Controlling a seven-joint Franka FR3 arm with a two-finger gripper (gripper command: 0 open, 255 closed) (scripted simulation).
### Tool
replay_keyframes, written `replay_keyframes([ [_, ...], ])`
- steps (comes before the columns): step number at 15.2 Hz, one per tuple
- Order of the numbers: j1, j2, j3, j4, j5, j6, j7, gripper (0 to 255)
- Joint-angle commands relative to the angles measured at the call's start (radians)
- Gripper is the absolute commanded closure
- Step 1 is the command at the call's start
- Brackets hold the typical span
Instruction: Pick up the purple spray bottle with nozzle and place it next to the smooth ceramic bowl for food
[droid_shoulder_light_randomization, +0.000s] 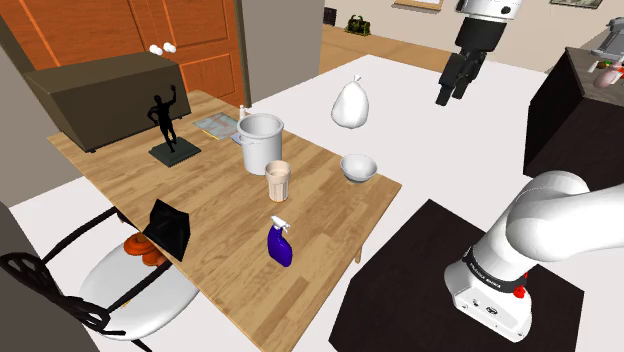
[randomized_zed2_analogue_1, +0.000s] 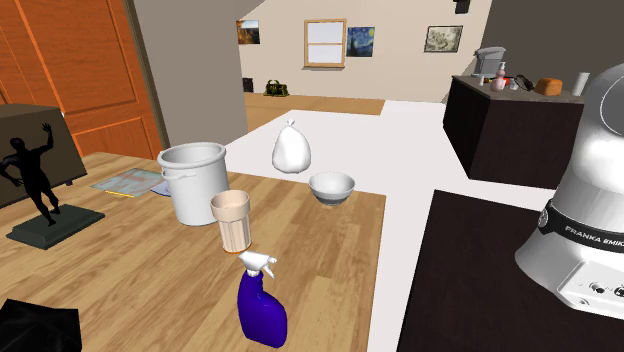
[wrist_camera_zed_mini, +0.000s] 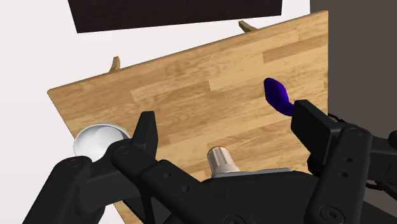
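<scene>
On the wooden table (droid_shoulder_light_randomization: 215, 205), the purple spray bottle (droid_shoulder_light_randomization: 281, 245) stands upright with its white nozzle uppermost, near the edge closest to the shoulder camera; nothing touches it. In the second exterior view the bottle (randomized_zed2_analogue_1: 261, 310) sits lowest on the table (randomized_zed2_analogue_1: 330, 265), with a tan cup (randomized_zed2_analogue_1: 231, 220) just beyond it and a white pot (randomized_zed2_analogue_1: 193, 182) behind the cup.

The pale bowl (droid_shoulder_light_randomization: 358, 167) rests near the table's edge towards the shoulder view's right, well apart from the bottle; the cup (droid_shoulder_light_randomization: 278, 181) stands between them, nearer the pot (droid_shoulder_light_randomization: 260, 140). The bowl (randomized_zed2_analogue_1: 331, 187) appears upright and open-mouthed.

The gripper (droid_shoulder_light_randomization: 450, 97) hangs high over the white floor beyond the table, well apart from bottle and bowl; its jaws stand wide, clasping nothing. Seen from the wrist, the gripper (wrist_camera_zed_mini: 224, 111) looks down on the table (wrist_camera_zed_mini: 191, 83); the bottle (wrist_camera_zed_mini: 278, 95) lies just beside one finger, the bowl (wrist_camera_zed_mini: 97, 140) beside the other, and the cup (wrist_camera_zed_mini: 221, 159) between them.

Also noted: a black figurine (droid_shoulder_light_randomization: 164, 120) on its base, a black bag (droid_shoulder_light_randomization: 167, 227) at the table's edge, and a tied white sack (droid_shoulder_light_randomization: 351, 104) on the floor.
</scene>
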Motion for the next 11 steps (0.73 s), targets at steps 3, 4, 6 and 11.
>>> replay_keyframes([
  [3, 0.010, 0.015, 0.029, -0.040, 0.018, 0.059, 0.025, 0],
  [4, 0.015, 0.025, 0.044, -0.058, 0.026, 0.089, 0.037, 0],
  [6, 0.026, 0.049, 0.073, -0.091, 0.043, 0.149, 0.061, 0],
  [11, 0.054, 0.135, 0.147, -0.150, 0.079, 0.304, 0.120, 0],
])
